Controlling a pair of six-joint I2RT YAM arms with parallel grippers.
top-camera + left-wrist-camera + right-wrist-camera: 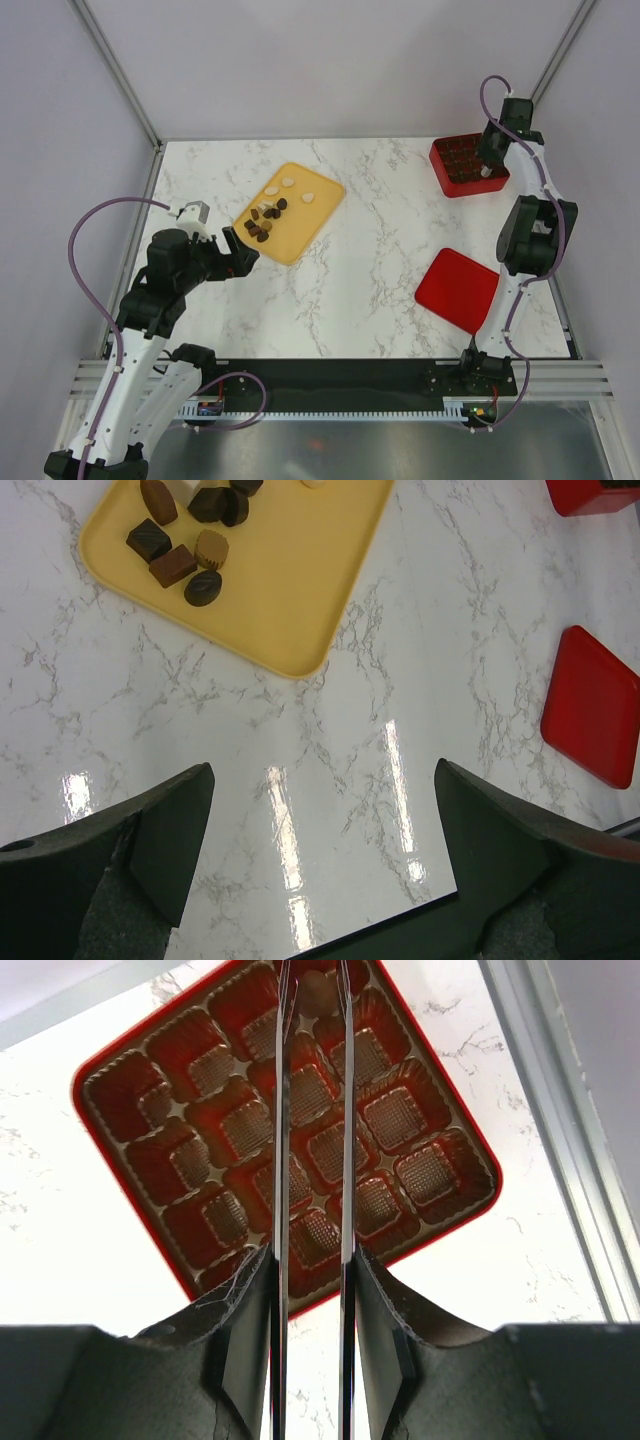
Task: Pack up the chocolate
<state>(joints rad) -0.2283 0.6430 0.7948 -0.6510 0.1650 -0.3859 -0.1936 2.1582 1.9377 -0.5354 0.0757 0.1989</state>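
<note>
The chocolate lies on a yellow-orange tray (300,225): a cluster of dark brown pieces (267,220) and a few cream-white ovals (290,184). The dark pieces (173,565) also show at the top left of the left wrist view. My left gripper (243,258) is open and empty, well above bare table just near of the tray (290,590). My right gripper (487,165) hangs over the red gridded box (467,166). Its thin metal blades stand close together (314,985) with a small brown piece (318,992) between their tips, above the box's cells (120,1070).
A flat red lid (457,289) lies on the marble table at the right front, and also shows in the left wrist view (592,720). Metal frame posts stand at the table's back corners. A frame rail runs close beside the red box on the right (570,1160).
</note>
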